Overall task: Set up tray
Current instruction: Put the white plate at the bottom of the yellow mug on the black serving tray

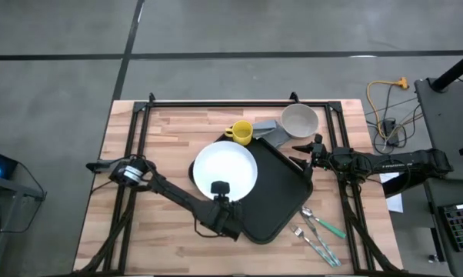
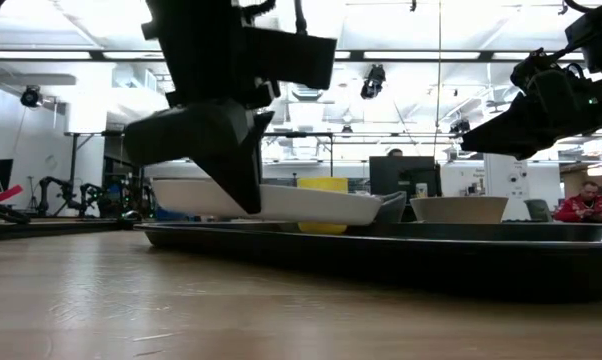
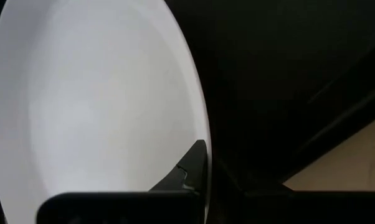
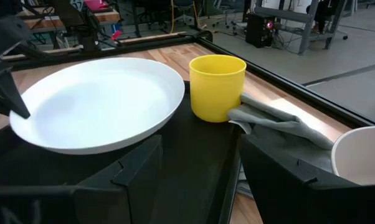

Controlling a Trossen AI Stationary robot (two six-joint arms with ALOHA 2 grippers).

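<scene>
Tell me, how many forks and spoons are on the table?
3, I think: cutlery pieces lying close together on the wood past the tray's right corner, one green-handled. They overlap, so another may be hidden.

A round white plate [image 1: 225, 169] lies near the middle of the wooden desk [image 1: 174, 138]. Just behind it stands a yellow cup [image 1: 242, 132], upright, and a crumpled grey cloth [image 1: 271, 129] lies against the cup's side. Beside the cloth, at the desk's far right, sits a pale bowl [image 1: 299, 119]. Near the front right corner lies a loose cluster of cutlery [image 1: 318, 235], one piece with a green handle. Off the desk to the right, a yellow cable [image 1: 385, 96] trails over the grey floor.
</scene>
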